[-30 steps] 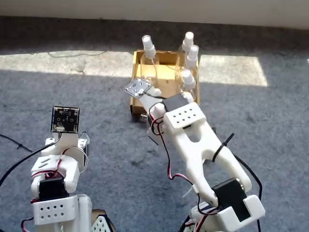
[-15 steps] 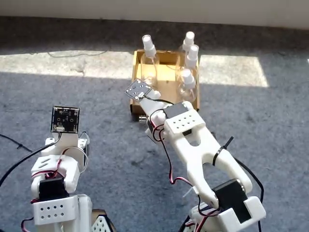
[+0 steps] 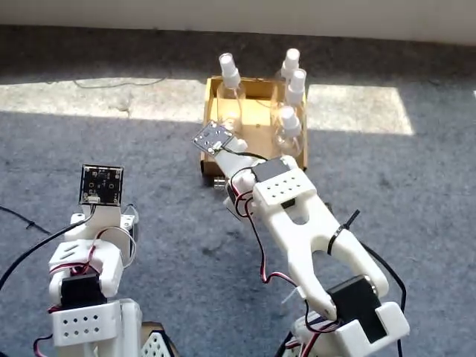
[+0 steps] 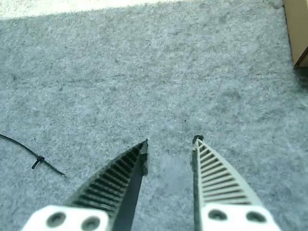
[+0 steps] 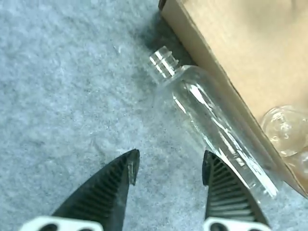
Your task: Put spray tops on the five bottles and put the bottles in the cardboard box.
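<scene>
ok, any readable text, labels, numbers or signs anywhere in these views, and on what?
None can be read.
Brown cardboard box: plain, no print showing.
Clear plastic bottle without a top, lying on the carpet beside the box: no label.
Four clear bottles with white spray tops standing in the box: no labels visible.
Small square circuit boards on the arms' wrists: any markings are too small to read.

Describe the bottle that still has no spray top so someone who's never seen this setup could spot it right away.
Find the cardboard box on the grey carpet, with four spray-topped bottles standing in it. Outside the box, beside its wall, a clear bottle lies on its side, just ahead of the right pincer. Unlike the others, it has a bare threaded neck.
</scene>
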`<move>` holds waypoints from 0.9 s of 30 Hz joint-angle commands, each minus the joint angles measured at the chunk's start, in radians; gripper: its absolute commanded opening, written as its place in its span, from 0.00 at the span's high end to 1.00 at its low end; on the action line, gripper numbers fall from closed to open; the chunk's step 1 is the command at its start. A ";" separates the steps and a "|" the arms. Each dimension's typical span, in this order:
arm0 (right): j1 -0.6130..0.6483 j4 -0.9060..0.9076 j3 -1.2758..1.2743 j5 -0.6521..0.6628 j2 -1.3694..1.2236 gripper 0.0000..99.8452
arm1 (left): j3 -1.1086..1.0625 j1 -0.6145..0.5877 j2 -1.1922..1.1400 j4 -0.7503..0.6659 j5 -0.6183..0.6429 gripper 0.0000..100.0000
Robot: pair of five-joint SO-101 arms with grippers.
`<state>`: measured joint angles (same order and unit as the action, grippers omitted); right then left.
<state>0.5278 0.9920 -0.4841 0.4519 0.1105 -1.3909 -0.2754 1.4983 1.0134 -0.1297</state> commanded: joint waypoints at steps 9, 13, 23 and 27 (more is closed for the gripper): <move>-0.015 -0.019 0.142 -0.052 0.031 0.83 | 0.007 0.016 0.010 -0.018 0.003 0.85; -0.016 -0.073 0.136 -0.051 0.022 0.83 | 0.007 0.016 0.010 -0.018 0.003 0.85; -0.016 -0.139 0.114 -0.058 0.021 0.83 | 0.007 0.015 0.010 -0.018 0.003 0.85; -0.016 -0.134 0.107 -0.058 0.019 0.83 | 0.007 0.015 0.010 -0.018 0.003 0.85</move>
<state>0.5247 0.8707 -0.3997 0.4012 0.1089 -1.3909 -0.2754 1.4983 1.0134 -0.1297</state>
